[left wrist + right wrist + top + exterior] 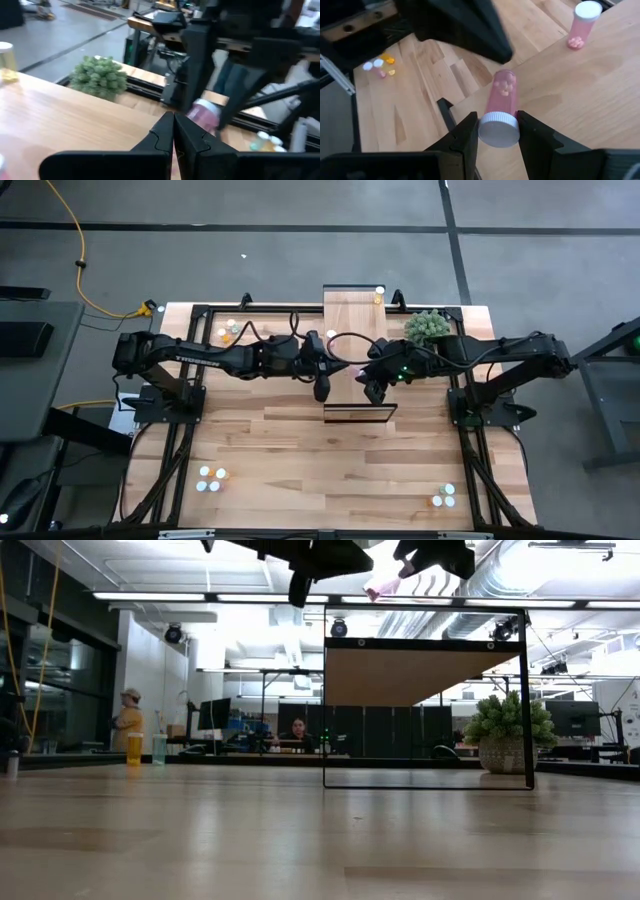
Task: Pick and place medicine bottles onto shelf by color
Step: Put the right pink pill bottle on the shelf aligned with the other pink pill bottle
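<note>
My right gripper is shut on a pink bottle with a white cap, above the light-wood shelf at the table's middle; the bottle also shows in the left wrist view and the low view. My left gripper is shut and empty, close beside it on the left. A second pink bottle stands upright on the shelf top. A yellow bottle stands at the shelf's far end. My right gripper pinches the pink bottle at its white cap end between its two fingers. The bottle's body sticks out ahead of the fingertips, lying along the fingers. It is lifted clear above the shelf top, tilted rather than upright.
A potted green plant stands right of the shelf's far end. Groups of small bottles stand at the far left, near left and near right of the table. The two grippers are close together over the shelf.
</note>
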Controlling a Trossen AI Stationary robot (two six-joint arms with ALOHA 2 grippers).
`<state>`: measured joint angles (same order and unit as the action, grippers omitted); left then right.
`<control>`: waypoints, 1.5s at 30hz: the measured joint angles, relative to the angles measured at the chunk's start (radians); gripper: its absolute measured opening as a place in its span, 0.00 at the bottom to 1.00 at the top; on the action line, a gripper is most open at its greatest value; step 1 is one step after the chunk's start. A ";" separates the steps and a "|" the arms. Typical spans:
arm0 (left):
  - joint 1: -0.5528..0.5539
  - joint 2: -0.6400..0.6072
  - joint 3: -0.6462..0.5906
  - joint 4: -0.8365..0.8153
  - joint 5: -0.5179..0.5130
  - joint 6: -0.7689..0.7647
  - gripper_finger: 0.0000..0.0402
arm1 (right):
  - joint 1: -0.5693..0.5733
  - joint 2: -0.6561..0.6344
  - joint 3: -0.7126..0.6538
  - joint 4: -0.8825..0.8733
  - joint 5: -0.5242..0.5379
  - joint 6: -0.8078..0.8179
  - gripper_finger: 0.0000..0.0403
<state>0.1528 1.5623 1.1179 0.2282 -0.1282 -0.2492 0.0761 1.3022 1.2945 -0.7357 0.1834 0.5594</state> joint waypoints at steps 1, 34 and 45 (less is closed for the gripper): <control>0.000 0.000 0.000 -0.004 -0.015 0.006 0.00 | 0.000 0.000 0.000 0.002 0.000 0.000 0.27; 0.003 -0.094 0.000 -0.105 -0.040 0.138 0.00 | -0.077 0.000 0.000 -0.024 -0.056 -0.007 0.27; 0.051 -0.066 0.000 -0.128 -0.116 0.071 0.00 | -0.076 0.000 0.000 0.057 -0.080 -0.034 0.27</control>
<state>0.2039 1.4963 1.1175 0.1005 -0.2440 -0.1785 0.0006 1.3025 1.2942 -0.6785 0.1034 0.5254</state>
